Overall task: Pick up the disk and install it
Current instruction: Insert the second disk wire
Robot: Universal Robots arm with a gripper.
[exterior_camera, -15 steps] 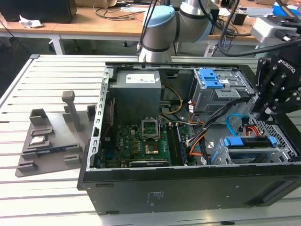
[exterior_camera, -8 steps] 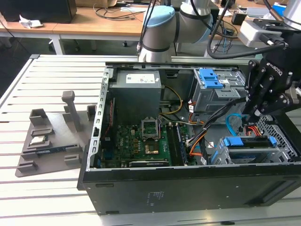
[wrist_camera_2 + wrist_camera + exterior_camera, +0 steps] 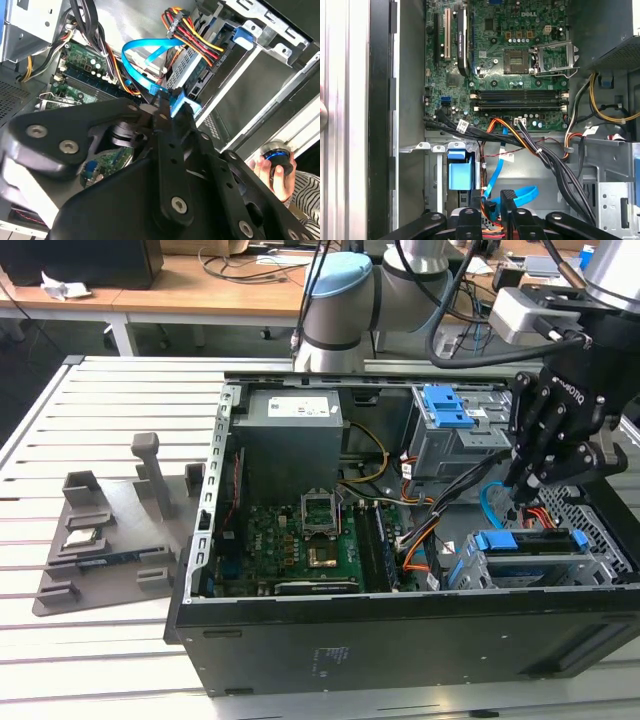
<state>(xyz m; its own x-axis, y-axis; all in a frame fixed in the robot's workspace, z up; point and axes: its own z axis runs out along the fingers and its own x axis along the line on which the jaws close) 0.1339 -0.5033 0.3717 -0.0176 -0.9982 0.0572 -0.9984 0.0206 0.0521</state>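
Second wrist view: person's hand (image 3: pixel 274 172) beside case; claw (image 3: pixel 156 114) partly open at blue cable (image 3: pixel 137 70).

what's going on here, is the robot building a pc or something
A robot arm is working inside an open desktop computer case that lies on its side on a slatted table. Its gripper hangs low over the drive cage at the exterior view's right end of the case. A disk with blue side rails already sits in that cage. A blue cable and other wiring run right by the fingertips. A grey parts holder lies on the table beside the case.
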